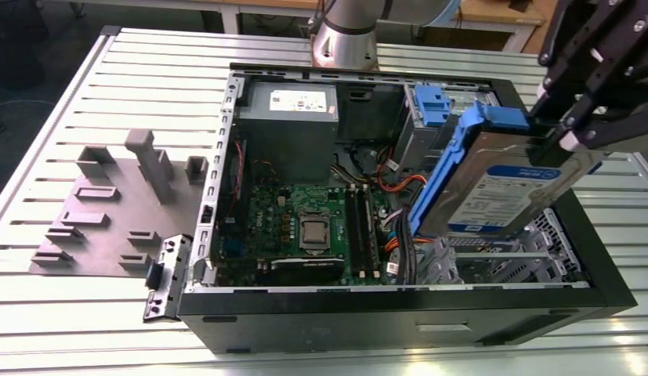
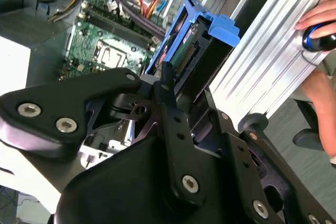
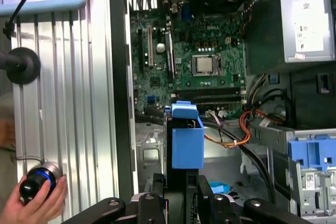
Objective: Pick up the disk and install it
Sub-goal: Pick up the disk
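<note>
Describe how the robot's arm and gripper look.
The black gripper is built from flat, jointed plate links with rows of small holes, fastened by silver screws. The arm's silver-grey cylindrical tube has a smooth metallic finish.

1. The disk (image 1: 508, 182) has a silver-grey body, a white label with a blue strip, and bright blue rails and handle.
2. The gripper (image 1: 559, 133) is mostly black.
3. The motherboard (image 1: 302, 227) is green, with orange cables (image 1: 399, 182) next to it.
4. The case (image 1: 407, 321) is black, and the power supply (image 1: 292, 106) is grey with a white sticker.
5. The table (image 1: 73, 313) is pale silver with ribbed stripes, and the fixture plate (image 1: 104, 227) on it is plain grey.
</note>
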You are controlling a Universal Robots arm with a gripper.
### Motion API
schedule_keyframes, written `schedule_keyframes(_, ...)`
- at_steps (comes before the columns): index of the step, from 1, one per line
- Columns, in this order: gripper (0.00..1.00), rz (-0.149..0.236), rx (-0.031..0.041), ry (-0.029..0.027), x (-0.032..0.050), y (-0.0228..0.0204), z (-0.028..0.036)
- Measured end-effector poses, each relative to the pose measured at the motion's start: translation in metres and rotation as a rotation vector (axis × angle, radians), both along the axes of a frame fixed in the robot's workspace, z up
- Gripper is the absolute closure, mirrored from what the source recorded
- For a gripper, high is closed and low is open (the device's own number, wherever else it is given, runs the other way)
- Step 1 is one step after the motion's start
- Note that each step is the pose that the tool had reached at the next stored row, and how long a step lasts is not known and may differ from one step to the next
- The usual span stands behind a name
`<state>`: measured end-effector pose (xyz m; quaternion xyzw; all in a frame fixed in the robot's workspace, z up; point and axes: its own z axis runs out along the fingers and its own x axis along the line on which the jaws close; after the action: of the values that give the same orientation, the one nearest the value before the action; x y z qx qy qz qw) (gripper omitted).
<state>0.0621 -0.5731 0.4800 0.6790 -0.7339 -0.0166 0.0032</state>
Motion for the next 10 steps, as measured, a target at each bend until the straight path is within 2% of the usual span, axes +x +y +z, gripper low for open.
schedule_keyframes(10, 0.65, 0.000, 0.0015, 0.0025, 0.0323, 0.0000, -0.0030)
